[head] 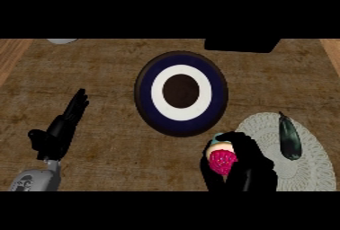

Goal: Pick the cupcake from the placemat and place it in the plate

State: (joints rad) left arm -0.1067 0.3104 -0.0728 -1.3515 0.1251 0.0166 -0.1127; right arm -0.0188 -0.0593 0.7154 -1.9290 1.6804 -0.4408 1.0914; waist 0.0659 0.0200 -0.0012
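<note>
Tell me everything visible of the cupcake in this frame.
The cupcake shows a bumpy magenta part below a pale cream part with a teal edge. The right hand curls round it, hiding the rest. It is at the left edge of the white lace placemat, near the navy-rimmed plate, not yet in it.

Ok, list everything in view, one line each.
counter: one, brown, under everything
plate: one, navy rim, white ring, dark brown middle; centre of counter
placemat: one, white, lacy; lower right
dark thing: one, blackish, long, pointed; on the placemat
cupcake: one, pink and cream; held at the placemat's left edge
pale thing: one, whitish; cut off at top left
black thing: one; cut off at top, right of centre
left robot hand: one, black, open, fingers straight; lower left
right robot hand: one, black, curled round the cupcake; lower right
</note>
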